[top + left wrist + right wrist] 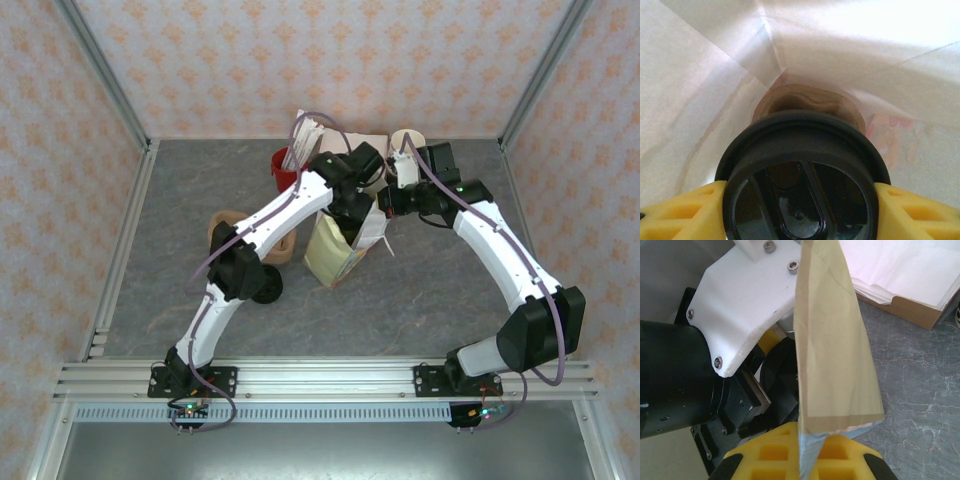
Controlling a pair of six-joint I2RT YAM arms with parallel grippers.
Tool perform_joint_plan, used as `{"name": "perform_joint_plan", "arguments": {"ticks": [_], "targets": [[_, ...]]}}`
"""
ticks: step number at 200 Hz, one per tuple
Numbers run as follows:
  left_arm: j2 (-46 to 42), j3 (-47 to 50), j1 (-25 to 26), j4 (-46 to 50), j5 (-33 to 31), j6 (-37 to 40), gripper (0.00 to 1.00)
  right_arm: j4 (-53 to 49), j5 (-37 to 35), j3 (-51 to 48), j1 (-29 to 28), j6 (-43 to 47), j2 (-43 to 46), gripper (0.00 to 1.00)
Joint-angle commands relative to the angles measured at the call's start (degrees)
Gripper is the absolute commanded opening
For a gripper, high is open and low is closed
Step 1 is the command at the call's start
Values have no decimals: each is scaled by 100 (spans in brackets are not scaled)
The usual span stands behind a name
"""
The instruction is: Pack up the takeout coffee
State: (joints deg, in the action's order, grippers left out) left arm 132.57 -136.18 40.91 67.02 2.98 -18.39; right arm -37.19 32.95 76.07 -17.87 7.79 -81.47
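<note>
The takeout coffee [800,185] has a round black lid, and its olive-brown side [807,102] points down into a pale paper bag [700,75]. My left gripper [800,200] holds the cup just under the lid, a yellow finger [695,212] on each side. From above, the left wrist [350,195] dips into the mouth of the cream bag [335,255], which stands mid-table. My right gripper [812,440] is shut on the bag's upper edge [832,350] and sits at the bag's right [385,208].
Behind the bag stand a red holder with straws [288,165], a box of white napkins [905,270] and a stack of cream cups [407,140]. To the left are a brown cardboard carrier [225,230] and a black disc [265,287]. The left arm's white wrist plate [745,295] is close to my right gripper.
</note>
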Motion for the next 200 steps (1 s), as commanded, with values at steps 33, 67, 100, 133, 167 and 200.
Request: {"name": "perform_joint_plan", "arguments": {"ticks": [33, 67, 100, 133, 167, 200], "targets": [[382, -82, 84, 57, -117, 142, 62, 87, 213, -29, -92, 161, 54, 0], [449, -64, 108, 22, -20, 192, 62, 73, 208, -77, -92, 144, 61, 0], [540, -84, 130, -4, 47, 249, 62, 89, 182, -59, -87, 143, 60, 0], [675, -161, 124, -3, 85, 274, 63, 92, 177, -42, -94, 144, 40, 0], [774, -181, 119, -31, 104, 325, 63, 84, 164, -18, -92, 134, 27, 0], [844, -154, 130, -130, 264, 387, 63, 91, 159, -5, -90, 109, 13, 0]]}}
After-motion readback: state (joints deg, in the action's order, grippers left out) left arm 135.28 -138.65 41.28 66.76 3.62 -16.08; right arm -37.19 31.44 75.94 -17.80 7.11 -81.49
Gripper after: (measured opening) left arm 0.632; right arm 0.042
